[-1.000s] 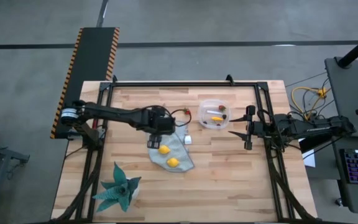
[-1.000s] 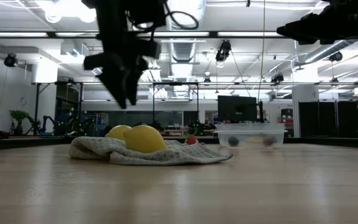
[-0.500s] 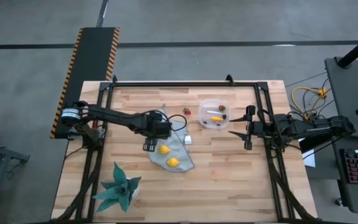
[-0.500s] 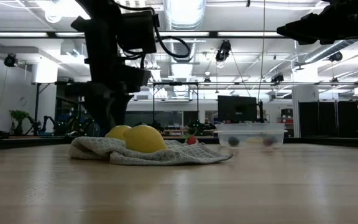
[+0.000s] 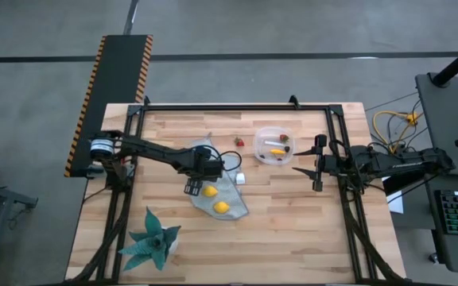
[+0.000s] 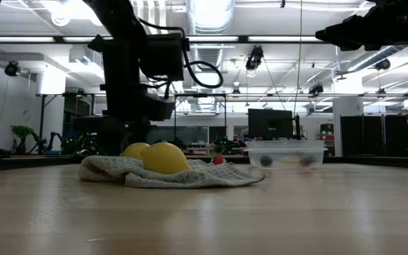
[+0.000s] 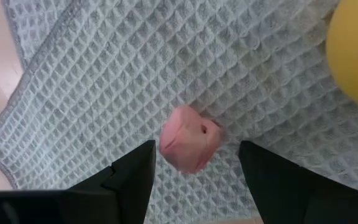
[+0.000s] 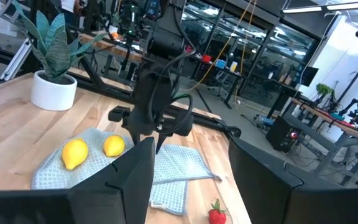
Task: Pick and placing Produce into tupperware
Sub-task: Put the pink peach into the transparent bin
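Observation:
A small pink piece (image 7: pixel 189 144) lies on the grey-blue waffle cloth (image 5: pixel 227 193). My left gripper (image 7: pixel 196 179) is open just above the cloth and points down, one finger on each side of the pink piece; it shows no touch. In the high view my left gripper (image 5: pixel 191 188) is at the cloth's left edge. Two yellow lemons (image 5: pixel 210 191) (image 5: pixel 222 207) rest on the cloth. The clear tupperware (image 5: pixel 274 145) holds a yellow-orange stick and small pieces. A red strawberry (image 5: pixel 238 142) lies on the table. My right gripper (image 5: pixel 318 165) is open and empty, right of the tupperware.
A small white cube (image 5: pixel 240 179) sits at the cloth's right edge. A teal spiky plant (image 5: pixel 153 242) in a white pot stands at the near left. Bare wood lies between the cloth and the table's near right corner.
My left gripper has come down from well above the table to just over the cloth's left part, beside the lemons, and has turned to point down. The cloth, the lemons and the tupperware have stayed where they were.

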